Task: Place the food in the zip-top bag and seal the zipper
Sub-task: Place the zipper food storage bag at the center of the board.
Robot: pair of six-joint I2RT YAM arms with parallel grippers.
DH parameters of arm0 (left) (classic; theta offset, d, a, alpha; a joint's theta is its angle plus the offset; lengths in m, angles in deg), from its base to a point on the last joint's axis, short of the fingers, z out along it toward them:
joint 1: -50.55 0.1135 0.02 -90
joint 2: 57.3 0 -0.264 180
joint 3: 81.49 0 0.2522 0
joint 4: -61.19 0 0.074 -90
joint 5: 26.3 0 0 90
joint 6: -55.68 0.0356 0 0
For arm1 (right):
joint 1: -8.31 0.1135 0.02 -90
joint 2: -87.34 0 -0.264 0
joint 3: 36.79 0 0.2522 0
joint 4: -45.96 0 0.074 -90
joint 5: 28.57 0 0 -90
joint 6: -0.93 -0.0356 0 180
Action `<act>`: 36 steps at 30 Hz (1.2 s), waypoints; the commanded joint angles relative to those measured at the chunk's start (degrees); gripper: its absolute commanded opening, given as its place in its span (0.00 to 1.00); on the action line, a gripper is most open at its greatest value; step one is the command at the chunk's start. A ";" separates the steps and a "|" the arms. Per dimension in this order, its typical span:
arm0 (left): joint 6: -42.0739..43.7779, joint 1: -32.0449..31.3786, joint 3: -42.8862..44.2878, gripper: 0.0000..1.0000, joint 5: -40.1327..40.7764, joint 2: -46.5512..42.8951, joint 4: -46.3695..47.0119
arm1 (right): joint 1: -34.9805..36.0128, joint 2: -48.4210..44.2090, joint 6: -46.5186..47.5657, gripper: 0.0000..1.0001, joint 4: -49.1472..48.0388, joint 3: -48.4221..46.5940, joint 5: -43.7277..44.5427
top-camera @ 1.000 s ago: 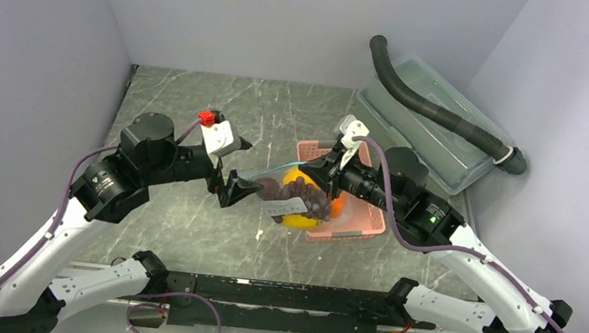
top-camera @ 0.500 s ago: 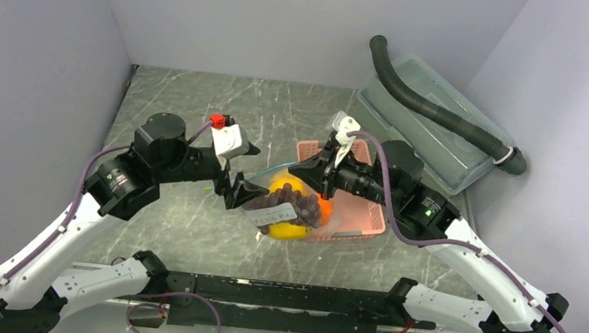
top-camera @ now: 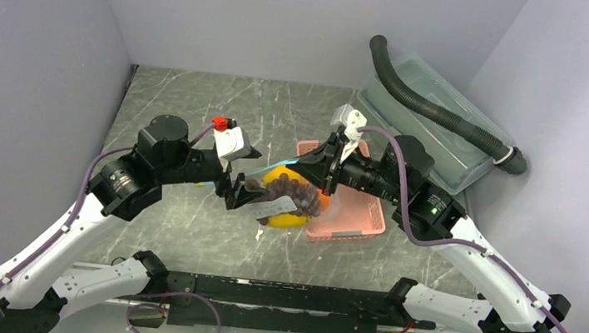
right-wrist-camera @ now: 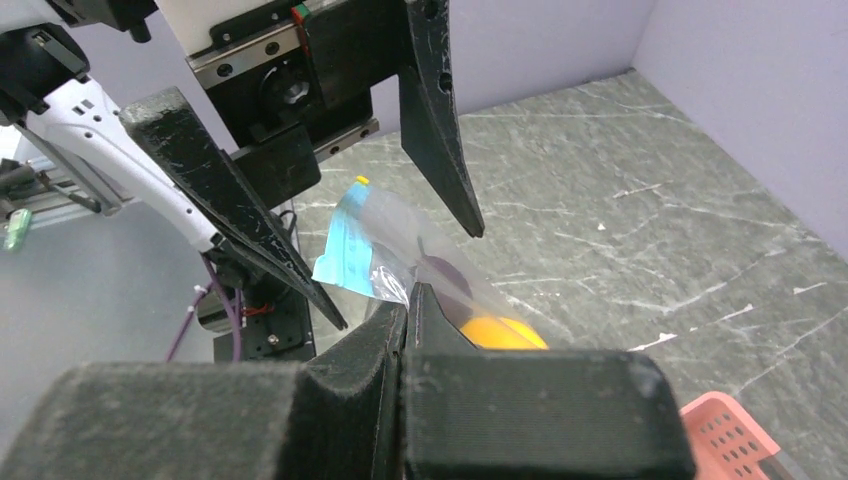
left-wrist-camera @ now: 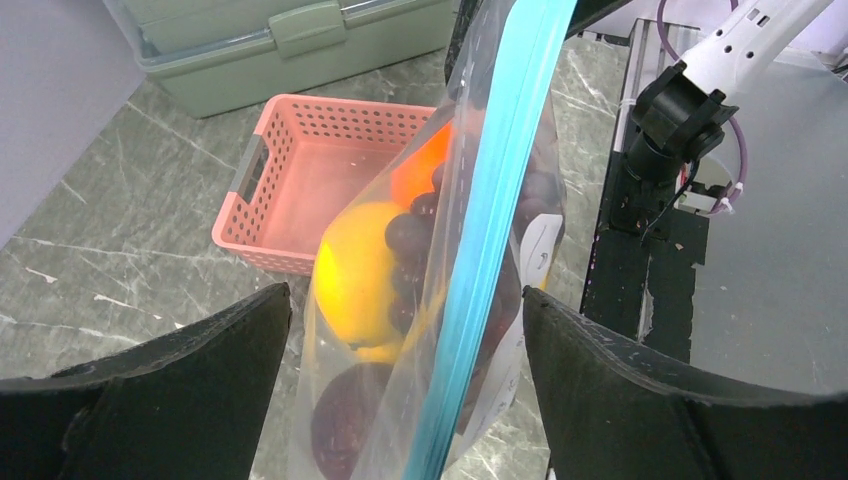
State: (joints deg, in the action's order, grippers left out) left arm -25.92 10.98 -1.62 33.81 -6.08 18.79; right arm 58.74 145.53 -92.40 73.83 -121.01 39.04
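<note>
The right gripper [right-wrist-camera: 410,300] is pinching one end of the zipper [left-wrist-camera: 490,200] with its jaws fully closed. The zip-top bag [top-camera: 280,201] is hanging from that pinch over the middle of the counter [top-camera: 189,104], just off the left side of the pink basket [left-wrist-camera: 300,190]; whether its belly is resting on the counter I cannot tell. The left gripper [left-wrist-camera: 405,292] is standing wide open, one finger on each side of the bag, holding nothing. The food is already sitting inside: a yellow fruit [left-wrist-camera: 355,280], grapes [left-wrist-camera: 410,235], an orange [left-wrist-camera: 420,170] and a dark round fruit [left-wrist-camera: 345,430] at the bottom. So the step in hand is probably the sealing. Doing it well is a matter of bringing the left jaws onto the blue strip itself, not the bulging film below, and closing squarely across it while the right gripper is holding its end taut; a slack or twisted strip is likely to leave a gap. A small yellow slider is showing at the strip's free end. The bag's long axis is running along the strip, gripper to gripper, roughly left to right across the counter, with the right end leaning toward the far edge. The mouth is pointing up and the load is sagging down.
</note>
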 commanded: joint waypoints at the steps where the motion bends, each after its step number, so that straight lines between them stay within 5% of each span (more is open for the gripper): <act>1: 1.71 0.11 -0.05 0.88 -1.98 0.14 1.93 | -0.07 -0.30 -1.40 0.00 -7.61 -3.76 -2.35; 9: 1.81 0.11 0.21 0.58 -3.41 0.31 0.68 | -0.07 -0.12 -2.26 0.00 -9.62 -3.18 -3.03; 14: 2.25 0.12 0.30 0.29 -3.60 0.20 0.00 | -0.07 -0.48 -2.05 0.00 -9.41 -2.84 -2.44; 17: 2.18 0.11 0.38 0.00 -3.41 0.32 0.07 | -0.07 -0.99 -1.85 0.00 -8.99 -2.36 -1.71; 25: 1.37 0.11 0.34 0.00 5.60 0.80 0.25 | -0.07 -3.30 -0.98 0.10 -8.21 0.92 3.26; 32: 1.60 0.11 0.24 0.00 13.58 1.95 -0.11 | -0.16 -5.48 -0.44 0.51 -6.67 3.20 11.28; 36: 1.95 0.11 0.41 0.00 20.44 3.44 -0.41 | -0.16 -7.34 -0.28 0.58 -6.32 4.94 14.89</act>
State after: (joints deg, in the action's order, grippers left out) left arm -24.93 11.00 -1.92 46.31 -3.21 15.03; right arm 58.70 140.13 -93.08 69.45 -117.58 48.29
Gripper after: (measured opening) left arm 0.012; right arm 0.559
